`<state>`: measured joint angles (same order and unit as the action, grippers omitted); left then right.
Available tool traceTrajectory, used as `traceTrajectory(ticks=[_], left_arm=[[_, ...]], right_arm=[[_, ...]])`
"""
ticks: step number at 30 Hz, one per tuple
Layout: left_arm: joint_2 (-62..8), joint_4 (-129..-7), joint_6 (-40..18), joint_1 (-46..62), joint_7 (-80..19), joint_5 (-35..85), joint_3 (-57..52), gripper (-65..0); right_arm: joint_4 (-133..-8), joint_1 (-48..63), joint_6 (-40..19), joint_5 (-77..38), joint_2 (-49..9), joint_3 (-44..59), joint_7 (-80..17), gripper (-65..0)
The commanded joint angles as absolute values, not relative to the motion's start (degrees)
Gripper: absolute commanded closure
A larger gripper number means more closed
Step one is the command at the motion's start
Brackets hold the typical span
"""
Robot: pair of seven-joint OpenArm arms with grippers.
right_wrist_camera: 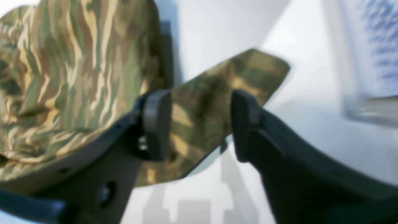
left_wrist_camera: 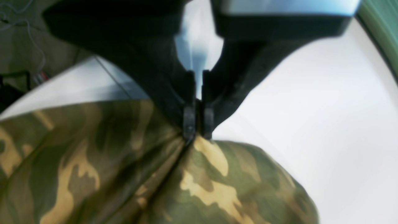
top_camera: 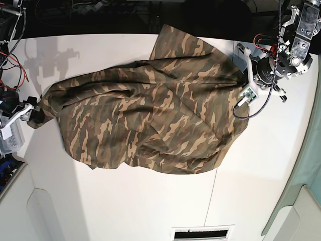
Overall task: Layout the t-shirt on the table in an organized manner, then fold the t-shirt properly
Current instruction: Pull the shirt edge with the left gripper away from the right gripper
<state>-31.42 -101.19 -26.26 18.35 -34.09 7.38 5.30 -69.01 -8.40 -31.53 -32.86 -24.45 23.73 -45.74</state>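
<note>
- Clearly, the left gripper [left_wrist_camera: 198,130] has its jaws pressed together on a pinch of the t-shirt [top_camera: 150,120]; cloth gathers into folds running straight to the tips, so this arm appears to hold one edge up, probably to pull the garment taut.
- By contrast, the right gripper [right_wrist_camera: 200,124] stands spread, a flap of camouflage cloth lying between the two pads without being squeezed. In the base view it sits at the shirt's opposite end, near the table's [top_camera: 125,201] side edge.
- With one arm at each end, the shirt lies loose between them, which suits the laying-out step; my judgement is that folding has not begun.
- As for looks, the shirt lies across the middle of the table, reaching toward the far edge, rumpled, with deep creases and one part doubled over. Its print is olive, brown and tan patches.
- Sleeves and collar are hard to tell apart.
</note>
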Motion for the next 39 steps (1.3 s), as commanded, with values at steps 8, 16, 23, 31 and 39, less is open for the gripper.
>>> traceTrajectory(ticks=[8, 16, 23, 31, 39], left_arm=[[-32.2, -102.4, -24.7, 16.4, -33.1, 15.2, 4.8, -22.6], [-32.1, -104.0, -28.6, 17.1, -35.9, 27.7, 4.8, -22.6], [-27.6, -104.1, -34.1, 22.6, -36.3, 32.8, 4.8, -22.6], [-18.5, -102.5, -30.9, 24.8, -36.2, 25.4, 4.9, -22.6], [-15.8, -94.0, -29.1, 23.3, -35.8, 20.5, 4.9, -22.3]], right_arm=[[-69.8, -5.0, -31.3, -38.9, -25.5, 24.1, -48.1, -32.5], [-69.9, 1.7, -32.7, -43.7, -25.0, 24.1, -48.7, -32.5], [-69.9, 2.5, -32.8, -43.9, -22.2, 24.1, -48.3, -32.5], [-69.8, -0.2, -32.8, -40.3, -16.4, 23.9, -45.6, -32.5], [-66.7, -6.0, -31.3, -35.2, -12.5, 23.9, -42.9, -0.9]])
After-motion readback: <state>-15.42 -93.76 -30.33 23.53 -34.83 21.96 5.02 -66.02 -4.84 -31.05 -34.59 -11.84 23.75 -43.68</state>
